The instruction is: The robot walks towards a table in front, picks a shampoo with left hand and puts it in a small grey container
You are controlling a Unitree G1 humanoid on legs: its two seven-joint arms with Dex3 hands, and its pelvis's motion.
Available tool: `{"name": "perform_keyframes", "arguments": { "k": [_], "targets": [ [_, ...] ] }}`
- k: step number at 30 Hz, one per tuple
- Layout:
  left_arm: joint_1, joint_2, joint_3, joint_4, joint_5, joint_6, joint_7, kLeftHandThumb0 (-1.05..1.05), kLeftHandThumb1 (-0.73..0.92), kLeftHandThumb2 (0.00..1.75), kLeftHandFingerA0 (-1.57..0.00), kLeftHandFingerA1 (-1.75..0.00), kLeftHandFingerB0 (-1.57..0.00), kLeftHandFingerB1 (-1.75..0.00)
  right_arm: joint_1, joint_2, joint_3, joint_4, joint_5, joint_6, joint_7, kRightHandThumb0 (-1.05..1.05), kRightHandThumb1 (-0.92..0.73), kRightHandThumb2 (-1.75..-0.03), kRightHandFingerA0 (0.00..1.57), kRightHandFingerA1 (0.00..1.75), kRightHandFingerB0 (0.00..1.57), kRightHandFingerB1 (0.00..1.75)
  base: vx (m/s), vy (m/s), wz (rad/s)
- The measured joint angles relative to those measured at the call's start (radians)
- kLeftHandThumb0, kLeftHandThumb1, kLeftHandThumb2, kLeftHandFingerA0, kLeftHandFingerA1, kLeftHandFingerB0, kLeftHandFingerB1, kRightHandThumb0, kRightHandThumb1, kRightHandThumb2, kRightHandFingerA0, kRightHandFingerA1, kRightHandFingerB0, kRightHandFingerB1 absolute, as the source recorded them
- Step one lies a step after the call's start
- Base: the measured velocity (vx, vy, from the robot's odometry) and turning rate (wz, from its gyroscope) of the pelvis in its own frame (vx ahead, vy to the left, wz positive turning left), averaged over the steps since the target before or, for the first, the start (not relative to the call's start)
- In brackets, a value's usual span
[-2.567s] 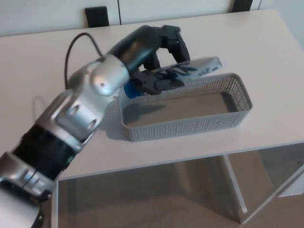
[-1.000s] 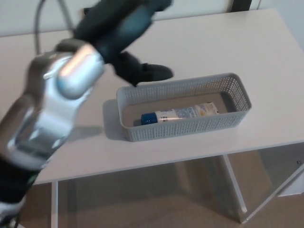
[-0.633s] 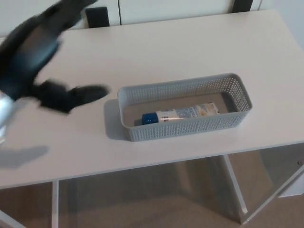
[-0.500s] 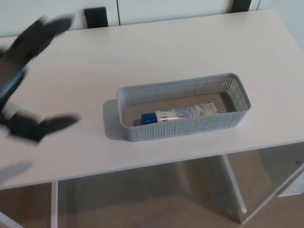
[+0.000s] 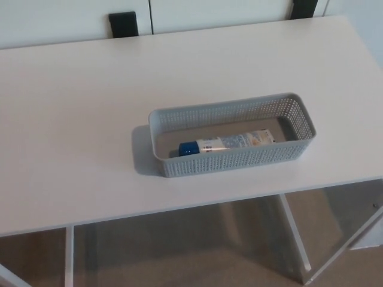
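The shampoo (image 5: 230, 142) is a white tube with printed marks and a blue cap (image 5: 187, 147). It lies flat on the floor of the small grey container (image 5: 239, 160), a long perforated basket. The tube runs along the length of the basket, close to the near wall, with the cap toward the robot's left end. I think this direction is the only one that fits: the basket is narrow, so a tube laid across it would rest on the rims and not go down inside.

The container stands on the white tabletop (image 5: 78, 119), rather near the front edge and somewhat to the robot's right of the middle. Nothing else stands beside it, and much bare surface is on its left. Behind the far edge two black pieces show, one on the left (image 5: 122, 24) and one on the right (image 5: 304, 7) — what they belong to I cannot tell.

No part of the robot appears. The left hand and the right hand are both outside the picture, so it is not possible to say whether their fingers are apart or together.

By my judgement the task is finished — the shampoo is fully inside and nothing holds it, so no further move seems needed
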Motion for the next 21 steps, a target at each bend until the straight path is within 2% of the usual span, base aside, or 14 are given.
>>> {"name": "perform_keyframes", "arguments": {
  "k": [1, 3, 4, 6, 8, 11, 12, 13, 14, 16, 17, 18, 20, 21],
  "targets": [
    [0.032, 0.000, 0.019, 0.017, -0.015, -0.006, -0.021, -0.40, 0.45, 0.54, -0.46, -0.39, -0.57, -0.40, 0.000, 0.000, 0.000, 0.000, 0.000, 0.000, 0.000, -0.37, -0.64, -0.59, 0.76, 0.51, 0.62, 0.43, 0.00, 0.000, 0.00],
    [0.085, 0.001, 0.051, 0.049, -0.042, -0.017, -0.065, -0.39, 0.48, 0.55, -0.63, -0.44, -0.74, -0.46, -0.001, 0.000, 0.001, 0.000, 0.000, 0.000, 0.000, -0.35, -0.64, -0.60, 0.76, 0.53, 0.63, 0.44, 0.00, 0.000, 0.00],
    [0.097, 0.001, 0.058, 0.058, -0.050, -0.020, -0.077, -0.39, 0.48, 0.55, -0.63, -0.44, -0.74, -0.46, -0.001, 0.000, 0.002, 0.000, 0.000, 0.000, 0.000, -0.35, -0.64, -0.60, 0.76, 0.53, 0.63, 0.44, 0.00, 0.000, 0.00],
    [0.140, 0.004, 0.079, 0.093, -0.072, -0.035, -0.119, -0.47, 0.49, 0.55, -0.77, -0.48, -0.76, -0.48, -0.003, 0.000, 0.004, 0.000, 0.000, 0.000, 0.000, -0.35, -0.63, -0.60, 0.78, 0.56, 0.63, 0.44, 0.00, 0.000, 0.00],
    [0.178, 0.012, 0.089, 0.124, -0.088, -0.053, -0.156, -0.40, 0.50, 0.55, -0.86, -0.55, -0.76, -0.49, -0.006, 0.000, 0.005, 0.000, 0.000, 0.001, 0.000, -0.36, -0.64, -0.60, 0.76, 0.55, 0.63, 0.44, 0.00, 0.000, 0.00],
    [0.210, 0.038, 0.084, 0.190, -0.100, -0.088, -0.206, -0.37, 0.49, 0.55, -0.81, -0.55, -0.73, -0.50, -0.009, 0.000, 0.007, 0.000, -0.002, 0.002, 0.000, -0.35, -0.64, -0.59, 0.75, 0.52, 0.62, 0.44, 0.00, 0.000, 0.00],
    [0.212, 0.049, 0.076, 0.217, -0.101, -0.100, -0.218, -0.49, 0.49, 0.56, -0.83, -0.50, -0.76, -0.46, -0.010, 0.000, 0.008, 0.000, -0.003, 0.002, 0.000, -0.35, -0.64, -0.58, 0.75, 0.51, 0.62, 0.44, 0.00, 0.000, 0.00],
    [0.210, 0.071, 0.054, 0.278, -0.099, -0.119, -0.237, -0.50, 0.51, 0.56, -0.77, -0.52, -0.67, -0.45, -0.012, 0.000, 0.009, 0.000, -0.004, 0.002, 0.000, -0.34, -0.64, -0.58, 0.75, 0.51, 0.63, 0.44, 0.00, 0.000, 0.00],
    [0.206, 0.081, 0.041, 0.305, -0.096, -0.129, -0.242, -0.51, 0.45, 0.75, -0.63, -0.60, -0.49, -0.52, -0.013, 0.000, 0.009, 0.000, -0.004, 0.003, 0.000, -0.35, -0.64, -0.58, 0.74, 0.51, 0.62, 0.44, 0.00, 0.000, 0.00],
    [0.180, 0.112, -0.015, 0.404, -0.072, -0.160, -0.239, -0.45, 0.48, 0.73, -0.55, -0.56, -0.41, -0.48, -0.017, 0.000, 0.011, 0.000, -0.006, 0.003, 0.000, -0.35, -0.64, -0.58, 0.74, 0.51, 0.62, 0.44, 0.00, 0.000, 0.00],
    [0.160, 0.128, -0.052, 0.459, -0.053, -0.173, -0.229, -0.29, 0.60, 0.57, -0.61, -0.54, -0.30, -0.35, -0.019, 0.001, 0.013, -0.001, -0.008, 0.004, 0.000, -0.34, -0.64, -0.59, 0.75, 0.54, 0.63, 0.45, 0.00, 0.000, 0.00],
    [0.145, 0.137, -0.075, 0.495, -0.041, -0.181, -0.220, -0.23, 0.45, 0.92, -0.54, -0.70, -0.14, -0.50, -0.020, 0.001, 0.014, -0.001, -0.008, 0.004, 0.000, -0.34, -0.65, -0.59, 0.75, 0.53, 0.63, 0.45, 0.00, 0.000, 0.00],
    [0.088, 0.151, -0.138, 0.590, -0.007, -0.191, -0.190, -0.25, 0.45, 0.93, -0.52, -0.71, -0.13, -0.50, -0.020, 0.002, 0.017, 0.000, -0.011, 0.004, 0.000, -0.35, -0.65, -0.60, 0.75, 0.54, 0.63, 0.45, 0.00, 0.000, 0.00],
    [0.062, 0.154, -0.164, 0.625, 0.005, -0.192, -0.177, -0.37, 0.62, 0.64, -0.54, -0.55, -0.25, -0.38, -0.021, 0.002, 0.018, 0.000, -0.012, 0.004, 0.000, -0.36, -0.64, -0.60, 0.75, 0.54, 0.63, 0.45, 0.00, 0.000, 0.00]
  ]
}}
